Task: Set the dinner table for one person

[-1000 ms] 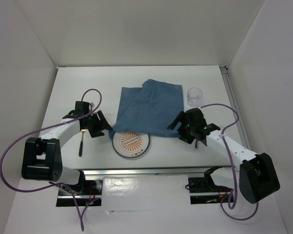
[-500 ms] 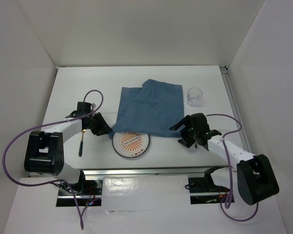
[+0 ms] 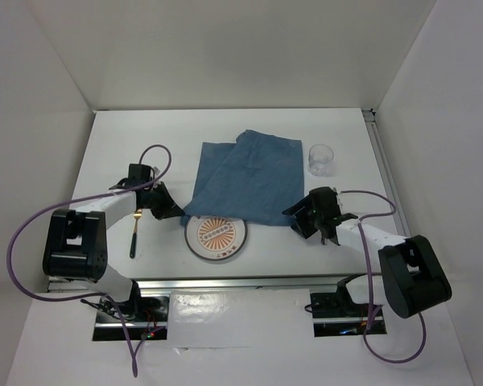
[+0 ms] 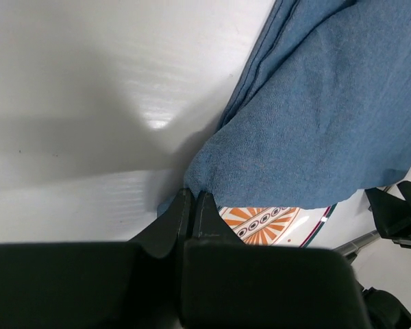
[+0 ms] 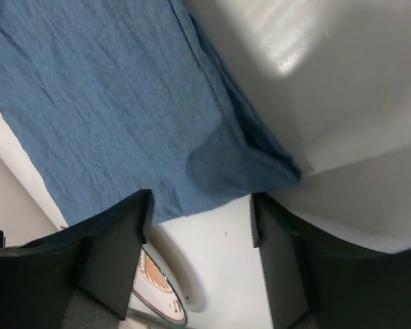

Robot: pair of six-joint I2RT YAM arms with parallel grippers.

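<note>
Plate (image 3: 216,238) sits nearest us at the front edge of the dinner table (image 3: 137,137), with a dark-handled utensil (image 3: 134,237) just beside it on the left. Beyond the plate we see the blue cloth (image 3: 245,177). Its near hem overlaps the plate's far rim, and its long axis runs away from us, tilted slightly right. One arm sits at each near corner. The left gripper (image 4: 190,200) has its fingers pressed together at the left corner, and we judge that corner pinched. The right gripper (image 5: 200,203) gapes wide and holds nothing. The right corner lies between its fingers, so we judge a pinch comes next. Farther back, right of the cloth, stands a clear cup (image 3: 321,159).
</note>
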